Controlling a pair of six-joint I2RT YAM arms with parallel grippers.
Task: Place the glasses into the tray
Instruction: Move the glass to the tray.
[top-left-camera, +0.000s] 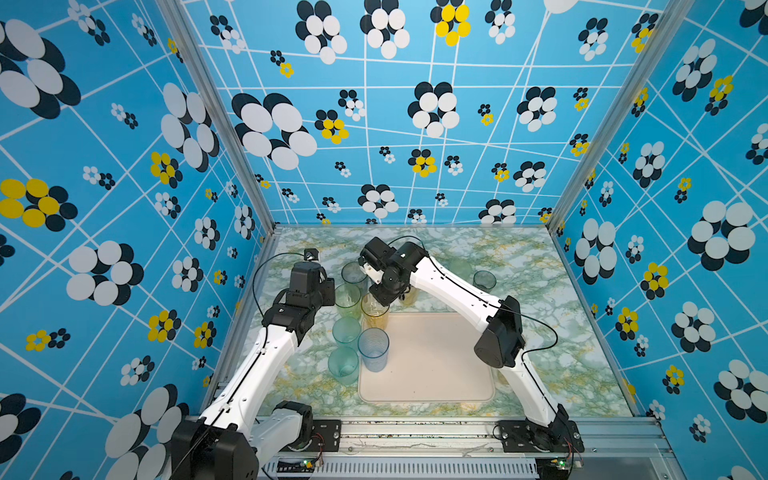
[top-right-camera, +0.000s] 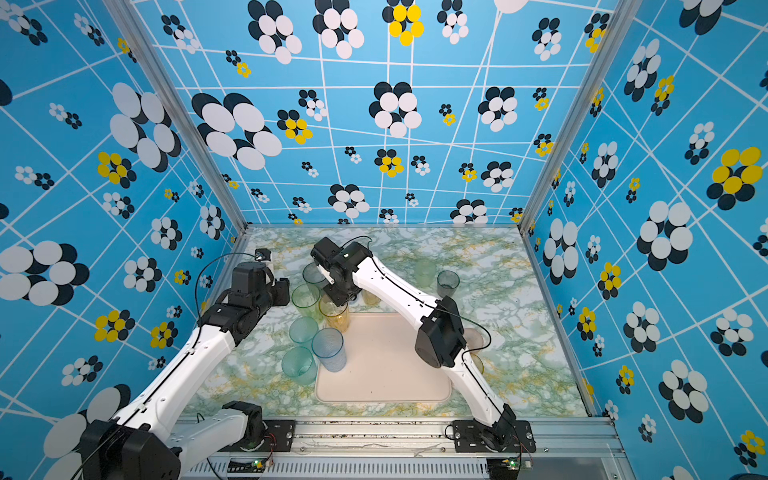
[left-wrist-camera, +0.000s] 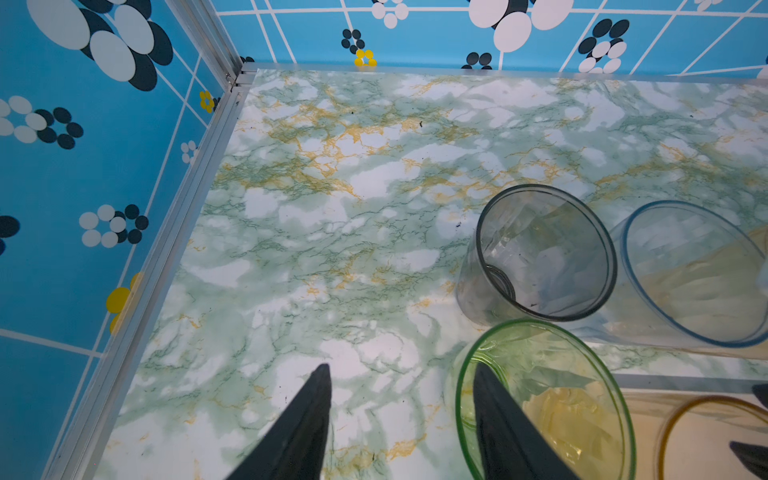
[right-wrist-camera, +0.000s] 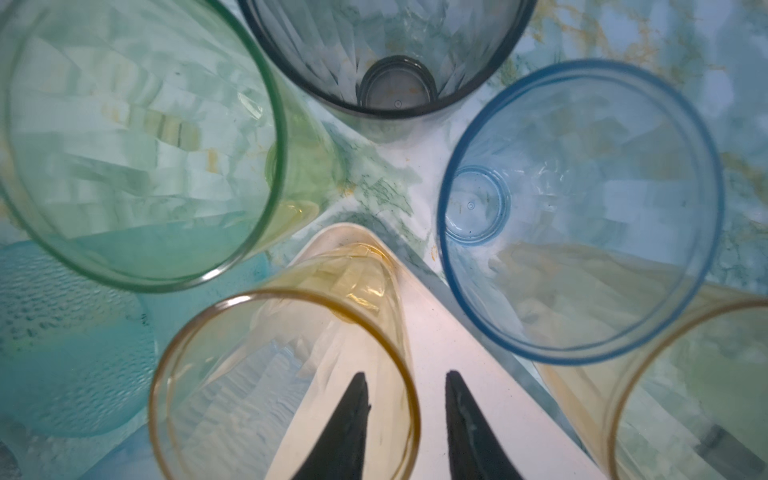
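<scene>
Status | right gripper (right-wrist-camera: 407, 374) parted astride amber glass (right-wrist-camera: 266, 357) rim | apparently on tray (right-wrist-camera: 436, 328)

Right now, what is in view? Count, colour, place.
tray: 1, cream, table centre
glasses on tray: 2, amber glass far left corner, blue glass left edge
glasses left of tray: 4, tall grey glass, yellow-green glass, far teal glass, near teal glass
glasses beyond tray: 4, second blue glass, second amber glass, pale green glass, short grey glass
glasses behind right arm: 2, pink glass, yellowish glass, partly hidden
table: 1, green-white marble
left gripper: open, above and left of yellow-green glass
right gripper: open, astride amber glass rim
</scene>
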